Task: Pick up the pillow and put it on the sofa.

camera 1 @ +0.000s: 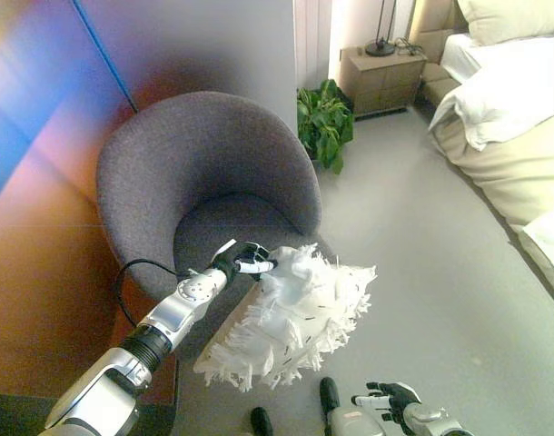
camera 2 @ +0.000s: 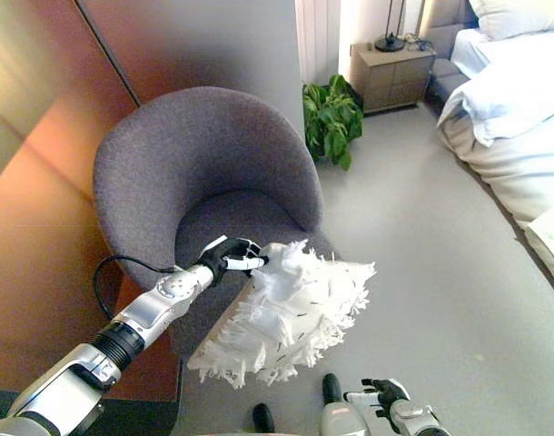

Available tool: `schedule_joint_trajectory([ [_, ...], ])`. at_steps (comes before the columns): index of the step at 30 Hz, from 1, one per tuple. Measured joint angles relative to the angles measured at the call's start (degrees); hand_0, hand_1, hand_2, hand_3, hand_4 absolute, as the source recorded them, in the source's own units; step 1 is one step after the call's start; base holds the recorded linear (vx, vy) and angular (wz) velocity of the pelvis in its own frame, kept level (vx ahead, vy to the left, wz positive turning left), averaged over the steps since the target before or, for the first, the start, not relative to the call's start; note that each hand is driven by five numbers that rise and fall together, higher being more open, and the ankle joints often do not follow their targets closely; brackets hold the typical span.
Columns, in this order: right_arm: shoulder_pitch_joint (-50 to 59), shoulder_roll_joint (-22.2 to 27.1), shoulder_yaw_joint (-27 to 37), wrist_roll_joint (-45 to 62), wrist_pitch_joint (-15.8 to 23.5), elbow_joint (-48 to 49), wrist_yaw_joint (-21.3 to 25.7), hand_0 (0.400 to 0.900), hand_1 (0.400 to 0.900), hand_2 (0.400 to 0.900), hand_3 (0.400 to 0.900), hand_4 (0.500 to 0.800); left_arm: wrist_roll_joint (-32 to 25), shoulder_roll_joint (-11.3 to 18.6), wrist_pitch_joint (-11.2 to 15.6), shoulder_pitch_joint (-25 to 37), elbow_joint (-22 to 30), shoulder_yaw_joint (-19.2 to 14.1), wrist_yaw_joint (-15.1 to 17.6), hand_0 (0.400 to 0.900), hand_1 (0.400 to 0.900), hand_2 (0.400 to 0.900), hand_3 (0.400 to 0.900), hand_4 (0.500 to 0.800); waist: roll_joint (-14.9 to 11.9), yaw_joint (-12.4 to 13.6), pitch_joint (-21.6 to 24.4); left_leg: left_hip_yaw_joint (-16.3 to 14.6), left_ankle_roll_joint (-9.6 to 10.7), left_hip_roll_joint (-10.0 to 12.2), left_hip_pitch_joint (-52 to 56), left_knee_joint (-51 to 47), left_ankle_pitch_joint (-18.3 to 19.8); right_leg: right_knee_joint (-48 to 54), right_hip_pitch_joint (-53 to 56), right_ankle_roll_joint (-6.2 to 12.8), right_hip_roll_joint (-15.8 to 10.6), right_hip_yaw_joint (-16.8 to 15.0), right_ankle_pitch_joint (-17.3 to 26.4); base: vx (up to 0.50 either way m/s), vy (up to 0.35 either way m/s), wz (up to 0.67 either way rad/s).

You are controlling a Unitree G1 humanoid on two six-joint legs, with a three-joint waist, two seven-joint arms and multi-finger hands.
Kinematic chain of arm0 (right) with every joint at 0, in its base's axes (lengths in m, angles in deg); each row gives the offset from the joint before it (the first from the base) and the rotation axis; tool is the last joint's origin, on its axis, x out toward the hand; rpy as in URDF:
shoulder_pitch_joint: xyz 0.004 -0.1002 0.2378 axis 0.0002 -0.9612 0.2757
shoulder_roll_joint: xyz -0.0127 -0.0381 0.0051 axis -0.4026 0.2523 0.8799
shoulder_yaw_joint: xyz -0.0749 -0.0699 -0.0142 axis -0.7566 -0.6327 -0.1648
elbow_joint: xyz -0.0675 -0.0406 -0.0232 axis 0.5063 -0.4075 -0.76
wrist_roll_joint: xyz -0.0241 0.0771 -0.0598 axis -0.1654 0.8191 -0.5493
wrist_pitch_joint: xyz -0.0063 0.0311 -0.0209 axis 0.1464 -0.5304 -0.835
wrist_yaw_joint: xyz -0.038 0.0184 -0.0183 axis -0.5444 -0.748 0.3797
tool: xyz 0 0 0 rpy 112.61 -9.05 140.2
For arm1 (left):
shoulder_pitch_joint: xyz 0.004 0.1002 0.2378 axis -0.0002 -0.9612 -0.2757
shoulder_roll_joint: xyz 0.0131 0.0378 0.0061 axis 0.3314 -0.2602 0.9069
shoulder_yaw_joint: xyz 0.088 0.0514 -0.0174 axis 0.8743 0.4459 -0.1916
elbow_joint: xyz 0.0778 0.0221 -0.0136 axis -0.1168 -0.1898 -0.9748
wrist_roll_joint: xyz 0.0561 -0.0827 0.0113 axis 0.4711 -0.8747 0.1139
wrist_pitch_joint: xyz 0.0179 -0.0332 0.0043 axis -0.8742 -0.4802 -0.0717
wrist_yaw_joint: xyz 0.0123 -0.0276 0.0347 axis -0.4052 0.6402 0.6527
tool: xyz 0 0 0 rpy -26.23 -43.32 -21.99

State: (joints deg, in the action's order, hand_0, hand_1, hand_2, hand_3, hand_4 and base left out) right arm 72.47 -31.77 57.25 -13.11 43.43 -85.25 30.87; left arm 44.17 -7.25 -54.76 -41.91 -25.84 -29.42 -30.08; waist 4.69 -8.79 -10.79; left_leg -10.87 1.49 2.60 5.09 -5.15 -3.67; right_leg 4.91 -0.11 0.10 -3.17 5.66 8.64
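A white fringed pillow (camera 1: 295,318) hangs at the front edge of a grey round armchair (camera 1: 204,173), partly over its seat. My left hand (camera 1: 242,259) is shut on the pillow's upper left corner and holds it up; it also shows in the right eye view (camera 2: 230,255) with the pillow (camera 2: 286,313). My right hand (camera 1: 393,398) is low at the bottom edge, fingers relaxed and empty, apart from the pillow.
A green potted plant (camera 1: 325,118) stands behind the chair to the right. A wooden nightstand (camera 1: 381,77) with a lamp is further back. A bed with white bedding (camera 1: 513,100) fills the right side. A wall (camera 1: 41,227) is at left.
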Motion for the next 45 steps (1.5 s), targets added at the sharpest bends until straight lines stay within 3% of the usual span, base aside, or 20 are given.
schedule_joint_trajectory([
  [3, -0.3, 0.0, 0.1, -0.1, 0.0, -0.3, -0.3, 0.900, 0.900, 0.900, 0.900, 0.800, -5.1, 2.8, -1.7, 1.1, 0.0, -1.4, 1.2, 0.400, 0.400, 0.400, 0.400, 0.500, 0.0, 0.0, 0.6, 0.2, 0.0, 0.1, 0.0, 0.0, 0.0, 0.0, 0.2, 0.00, 0.0, 0.2, -0.1, 0.10, -0.007, 0.04],
  [9, -1.1, 0.1, 1.3, -0.4, 0.2, -0.4, -0.9, 0.900, 0.900, 0.900, 0.900, 0.800, -13.2, 7.1, -2.2, 5.2, -1.5, -2.8, 3.7, 0.400, 0.400, 0.400, 0.400, 0.500, 0.1, 0.6, 0.8, 0.9, -0.1, 0.1, 0.1, 0.0, -0.1, 0.1, 0.6, 0.15, 0.0, 0.9, -0.2, 0.07, 0.008, 0.05],
  [13, -2.1, 0.1, 2.4, -0.6, 0.6, -1.0, -1.0, 0.900, 0.900, 0.900, 0.900, 0.800, -18.1, 8.1, -2.2, 6.7, -4.0, -6.7, 6.4, 0.400, 0.400, 0.400, 0.400, 0.500, 0.3, 1.3, 1.0, 1.1, 0.0, 0.1, 0.1, 0.0, 0.0, 0.1, 0.7, 0.16, 0.1, 1.2, -0.4, 0.08, 0.018, 0.06],
  [18, -2.5, 0.1, 3.0, -0.9, 1.7, -2.1, -1.1, 0.900, 0.900, 0.900, 0.900, 0.800, -24.2, 8.7, -2.2, 7.0, -10.6, -11.1, 10.8, 0.400, 0.400, 0.400, 0.400, 0.500, 0.5, 1.3, 1.8, 1.4, 0.2, 0.1, 0.1, 0.0, 0.1, 0.1, 0.9, 0.20, 0.1, 1.5, -0.7, 0.06, 0.021, 0.06],
  [23, -2.8, 0.1, 2.9, -0.9, 1.9, -2.1, -1.0, 0.900, 0.900, 0.900, 0.900, 0.800, -24.3, 9.0, -2.3, 7.5, -17.9, -11.5, 12.7, 0.400, 0.400, 0.400, 0.400, 0.500, 0.4, 1.3, 1.9, 1.7, 0.3, 0.0, -0.1, 0.0, 0.0, 0.1, 0.8, 0.24, 0.0, 1.8, -0.8, 0.00, 0.044, 0.05],
  [24, -2.9, 0.2, 2.9, -0.9, 2.0, -2.1, -1.0, 0.900, 0.900, 0.900, 0.900, 0.800, -24.2, 9.1, -2.3, 7.5, -19.1, -11.5, 12.7, 0.522, 0.522, 0.522, 0.522, 0.573, 0.3, 1.3, 1.9, 1.8, 0.3, 0.0, -0.2, -0.1, 0.0, 0.1, 0.7, 0.25, 0.0, 1.9, -0.8, -0.05, 0.045, 0.01],
  [25, -2.9, 0.3, 2.9, -0.9, 2.4, -2.1, -1.0, 0.900, 0.900, 0.900, 0.900, 0.800, -24.2, 9.1, -2.3, 7.6, -19.9, -11.5, 12.7, 0.900, 0.900, 0.900, 0.900, 0.800, 0.3, 1.3, 1.9, 1.9, 0.3, 0.0, -0.4, -0.1, 0.0, 0.0, 0.6, 0.26, 0.0, 1.9, -0.8, -0.12, 0.047, -0.01],
  [32, -3.1, 1.6, 2.2, 0.5, 3.1, -1.5, -0.9, 0.900, 0.900, 0.900, 0.900, 0.800, -20.5, 10.6, -1.8, 13.4, -23.9, -11.4, 13.8, 0.900, 0.900, 0.900, 0.900, 0.800, -0.1, 1.3, 2.1, 2.8, 0.0, -0.4, -4.4, 0.5, -1.0, 0.0, -3.0, 0.12, -0.4, 2.7, -0.2, -0.11, 0.019, 0.01],
  [38, -3.5, 1.7, 2.3, 0.7, 3.1, -1.6, -0.9, 0.900, 0.900, 0.900, 0.900, 0.800, -19.4, 14.4, -1.2, 19.7, -24.5, -11.4, 14.0, 0.900, 0.900, 0.900, 0.900, 0.800, -0.1, 1.2, 2.0, 2.8, 0.1, -0.4, -3.1, -0.1, -0.8, 0.0, -1.6, 0.51, -0.5, 2.8, -0.5, 0.05, 0.003, 0.04],
  [45, -4.6, 1.7, 2.3, 0.6, 4.0, -1.5, -0.7, 0.900, 0.900, 0.900, 0.900, 0.800, -19.1, 15.3, -0.7, 20.9, -24.6, -11.4, 13.2, 0.900, 0.900, 0.900, 0.900, 0.800, -0.1, 1.3, 2.0, 3.0, 0.4, -0.3, -2.0, -0.1, -0.4, 0.0, -0.5, 0.59, -0.5, 2.9, -0.7, 0.04, 0.003, 0.03],
])
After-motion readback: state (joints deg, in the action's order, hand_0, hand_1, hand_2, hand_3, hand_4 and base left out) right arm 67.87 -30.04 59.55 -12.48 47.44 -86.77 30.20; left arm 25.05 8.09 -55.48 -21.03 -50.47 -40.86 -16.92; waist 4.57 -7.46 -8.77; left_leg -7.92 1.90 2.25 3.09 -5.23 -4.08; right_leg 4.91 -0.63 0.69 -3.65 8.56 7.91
